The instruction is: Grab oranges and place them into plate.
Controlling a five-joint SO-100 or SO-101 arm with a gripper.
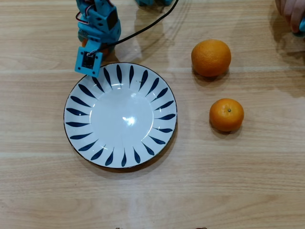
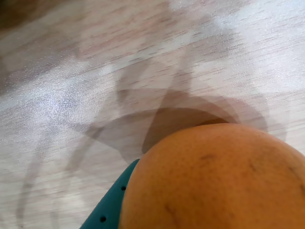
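Note:
The white plate with dark blue strokes point(image 1: 76, 112) lies left of centre in the overhead view and holds nothing. A large orange point(image 1: 211, 57) and a smaller orange point(image 1: 226, 114) lie on the table to its right. My blue gripper point(image 1: 95, 53) is down at the table just behind the plate's upper-left rim, its jaws hidden under the arm. In the wrist view a third orange point(image 2: 214, 181) fills the lower right, pressed against a teal finger point(image 2: 112, 205) and resting on the wooden table; the other finger is out of view.
A person's hand point(image 1: 290, 14) shows at the top right corner of the overhead view. A black cable point(image 1: 147, 26) runs from the arm toward the top edge. The table is light wood point(image 1: 214, 191).

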